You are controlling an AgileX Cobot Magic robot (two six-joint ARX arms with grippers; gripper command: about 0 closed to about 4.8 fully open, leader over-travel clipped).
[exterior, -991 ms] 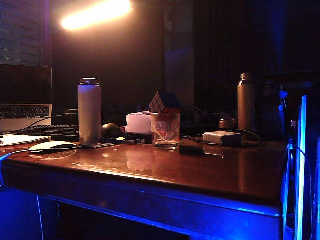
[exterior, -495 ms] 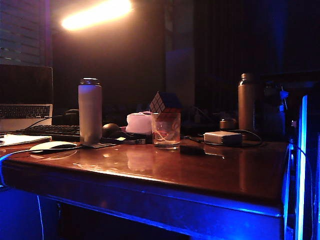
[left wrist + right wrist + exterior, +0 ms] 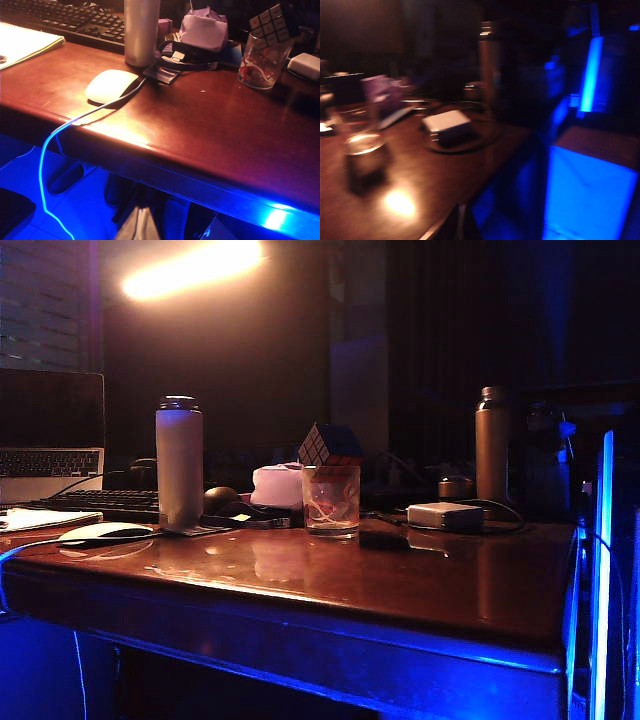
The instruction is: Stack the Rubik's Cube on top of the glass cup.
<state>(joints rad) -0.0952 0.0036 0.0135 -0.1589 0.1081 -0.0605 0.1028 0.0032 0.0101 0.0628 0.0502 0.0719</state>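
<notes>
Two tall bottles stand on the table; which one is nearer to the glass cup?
The white bottle, left of the glass cup that carries the Rubik's Cube. The brown bottle stands farther off, to the right.

A dark room with a polished wooden table [image 3: 400,580] lit by blue glow and one warm lamp.

A bright orange-white light [image 3: 195,265] burns high on the far wall, its reflection pooling on the reddish tabletop. Blue light runs along the table's front edge and up a vertical strip [image 3: 604,570] at the right of the exterior view. Window blinds [image 3: 45,300] show faintly at the far left, above an open laptop [image 3: 50,430] and a keyboard [image 3: 100,502]. The floor under the table, seen from the left wrist view, is washed in blue.
</notes>
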